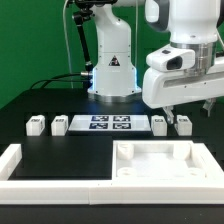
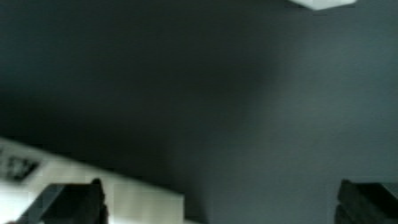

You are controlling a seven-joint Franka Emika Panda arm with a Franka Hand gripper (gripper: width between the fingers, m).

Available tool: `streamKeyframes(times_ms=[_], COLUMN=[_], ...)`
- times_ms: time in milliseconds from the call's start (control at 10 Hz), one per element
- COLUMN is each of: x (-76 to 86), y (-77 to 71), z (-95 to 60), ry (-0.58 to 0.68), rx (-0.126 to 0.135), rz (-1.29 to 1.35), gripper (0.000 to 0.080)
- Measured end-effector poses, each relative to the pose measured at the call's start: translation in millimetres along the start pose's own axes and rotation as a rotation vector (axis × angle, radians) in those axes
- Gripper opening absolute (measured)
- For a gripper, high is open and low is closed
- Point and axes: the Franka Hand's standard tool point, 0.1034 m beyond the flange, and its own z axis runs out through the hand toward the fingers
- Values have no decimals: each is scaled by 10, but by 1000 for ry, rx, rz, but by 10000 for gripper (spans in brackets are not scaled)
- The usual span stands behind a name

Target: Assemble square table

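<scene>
Jaws spread wide apart, holding nothing, hang in the upper right of the exterior view. Just beneath them two small white legs stand on the black worktop. Nearer the camera, at the frame's lower right, the square table slab lies flat, well apart from the jaws. It looks like stiff, light, smooth plastic that may slip, so a square pinch across one raised edge wall seems best.
</scene>
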Motion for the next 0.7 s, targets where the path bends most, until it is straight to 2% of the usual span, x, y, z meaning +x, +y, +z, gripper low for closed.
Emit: streamKeyframes(times_ms=[200, 500, 700], x=[-27, -51, -259], y=[-34, -34, -91], z=[34, 40, 77], ry=[7, -21, -198], rx=[11, 9, -6], rz=[67, 64, 63], gripper=[649, 649, 649])
